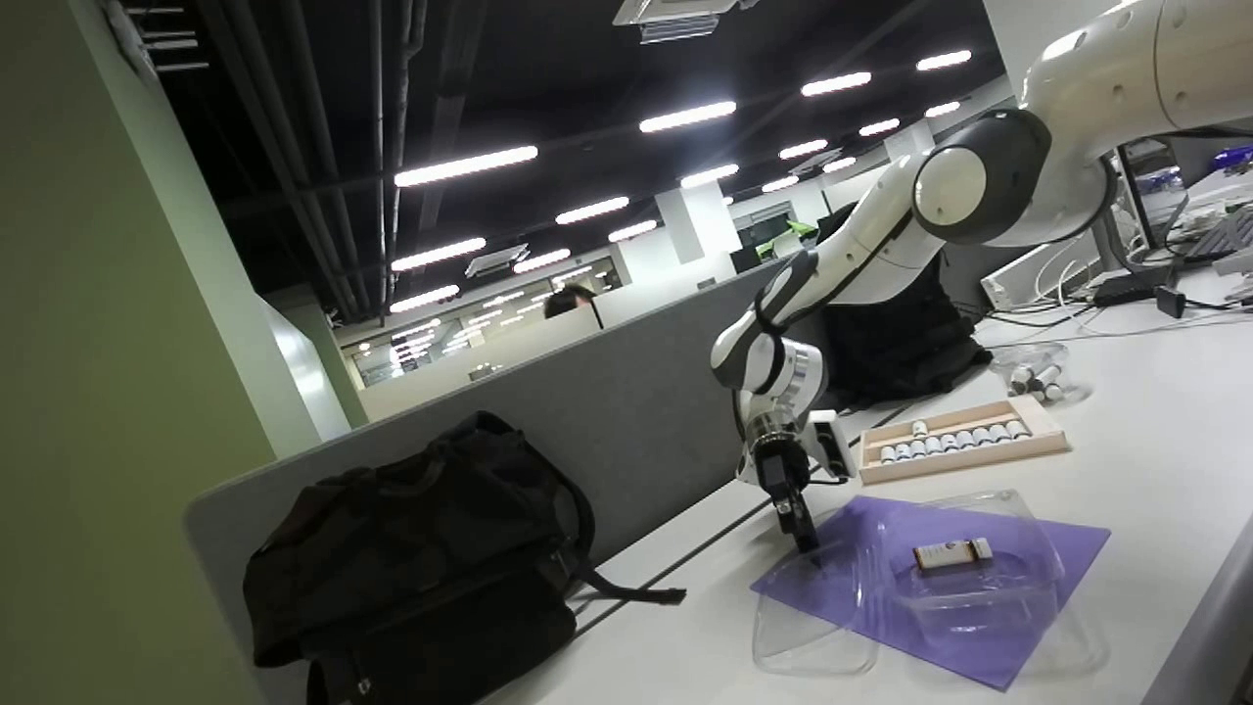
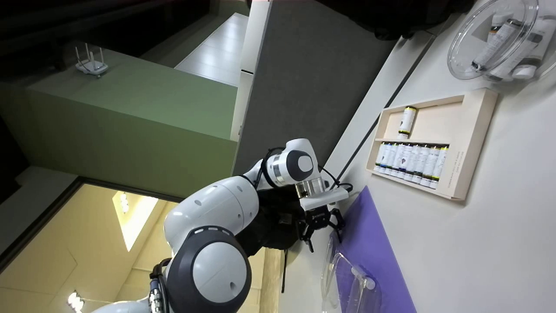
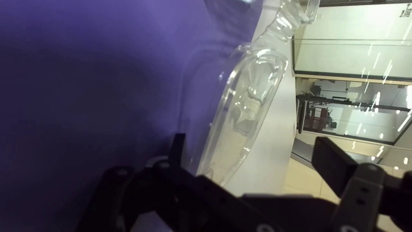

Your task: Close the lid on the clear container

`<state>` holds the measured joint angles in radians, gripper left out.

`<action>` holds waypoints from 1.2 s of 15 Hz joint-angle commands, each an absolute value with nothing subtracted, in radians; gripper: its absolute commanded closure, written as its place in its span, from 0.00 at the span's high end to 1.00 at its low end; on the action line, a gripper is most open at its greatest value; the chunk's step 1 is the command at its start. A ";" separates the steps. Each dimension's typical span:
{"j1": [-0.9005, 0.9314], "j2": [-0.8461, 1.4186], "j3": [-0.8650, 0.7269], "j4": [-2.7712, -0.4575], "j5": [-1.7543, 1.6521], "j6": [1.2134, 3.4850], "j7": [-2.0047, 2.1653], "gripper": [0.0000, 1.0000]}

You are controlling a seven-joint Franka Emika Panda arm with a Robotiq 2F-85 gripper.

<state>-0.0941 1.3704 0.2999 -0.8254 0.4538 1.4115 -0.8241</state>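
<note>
The clear container [image 1: 984, 602] is a shallow see-through box on a purple sheet [image 1: 1062, 544], with a small labelled tube [image 1: 951, 554] in it. The lid [image 1: 817, 641], a thin clear panel, is open at the container's side and seems joined to it along one edge. In the wrist view the lid [image 3: 244, 129] shows between and beyond the fingers, with clear plastic of the container [image 3: 285, 25] behind. My gripper [image 1: 807, 546] is low at the lid's far corner. In an exterior view the gripper [image 2: 325, 243] is open and empty. Contact with the lid cannot be told.
A wooden tray [image 1: 1052, 438] with several white tubes stands behind the sheet. A round clear tub [image 2: 517, 48] with more tubes is beyond it. A grey partition [image 1: 646, 382] runs along the table's back. A black bag [image 1: 421, 548] stands against it.
</note>
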 commanded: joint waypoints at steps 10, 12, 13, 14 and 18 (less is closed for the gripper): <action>-0.230 1.456 0.424 -0.689 0.732 1.114 -0.741 1.00; -0.237 1.458 0.426 -0.698 0.760 1.078 -0.720 1.00; -0.236 1.459 0.424 -0.702 0.768 1.066 -0.706 1.00; -0.230 1.457 0.416 -0.712 0.770 1.061 -0.691 1.00; -0.206 1.458 0.395 -0.745 0.749 1.043 -0.636 1.00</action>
